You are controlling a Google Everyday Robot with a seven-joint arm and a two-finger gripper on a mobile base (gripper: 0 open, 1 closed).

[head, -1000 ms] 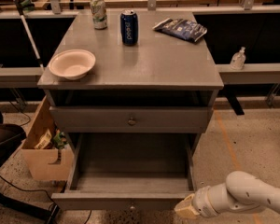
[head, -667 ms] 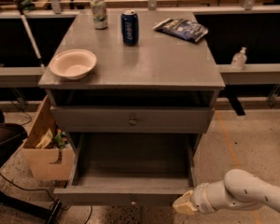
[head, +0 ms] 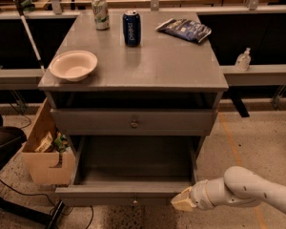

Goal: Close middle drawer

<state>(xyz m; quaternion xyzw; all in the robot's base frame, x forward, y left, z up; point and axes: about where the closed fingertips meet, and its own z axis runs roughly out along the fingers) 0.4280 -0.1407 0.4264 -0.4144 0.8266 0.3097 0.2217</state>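
Note:
The middle drawer (head: pixel 124 189) is pulled far out at the bottom of the grey cabinet. Its inside is empty, and its slim front panel carries a small round knob (head: pixel 134 202). My gripper (head: pixel 182 202), with tan fingertips on a white arm, is low at the right end of that front panel, right against its corner. Above the open drawer is a taller grey drawer front (head: pixel 133 121) with a larger metal knob, and it is shut.
On the cabinet top (head: pixel 181 66) stand a white bowl (head: pixel 73 65), a blue can (head: pixel 131 27), a green-white can (head: pixel 100 13) and a dark chip bag (head: pixel 184 29). A cardboard box (head: pixel 43 151) sits on the floor to the left. A small bottle (head: pixel 242 59) stands on the right ledge.
My gripper has moved a little left and toward the cabinet, closer to the right end of the open drawer's front. The drawer itself has gone in a little.

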